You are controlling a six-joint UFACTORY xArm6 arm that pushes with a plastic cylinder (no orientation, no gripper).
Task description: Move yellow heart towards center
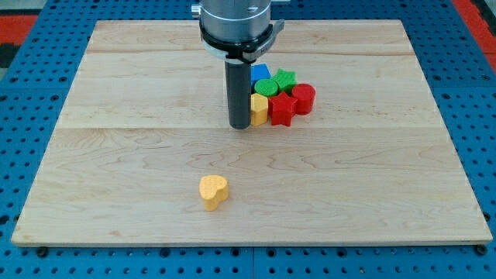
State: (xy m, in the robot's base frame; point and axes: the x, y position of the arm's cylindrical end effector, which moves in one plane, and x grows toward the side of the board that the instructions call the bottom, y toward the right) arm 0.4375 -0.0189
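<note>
Yellow heart is named first as the task's object; it lies alone on the wooden board, below and to the view's left of the board's middle, well apart from every other block.

Wooden board: pale planks, resting on a blue perforated surface that frames it on all sides.

Arm: a grey round housing enters from the view's top and carries the straight dark rod downward.

Block cluster: six blocks sit packed together just right of the rod, in the board's upper middle.
- Red star-shaped block, at the cluster's lower edge.
- Red cylinder-like block, at the view's right end.
- Green star-shaped block, at the top.
- Green rounded block, shape not clear.
- Blue block, partly hidden behind the rod; shape not clear.
- Yellow block, shape not clear, at the left end.

My tip: a plain rod end with no jaws, so nothing is spread, pressed together or pinched. It rests at board level just beside the yellow block; actual contact cannot be judged. It stands well apart from the yellow heart, above it and to its right in the view.
</note>
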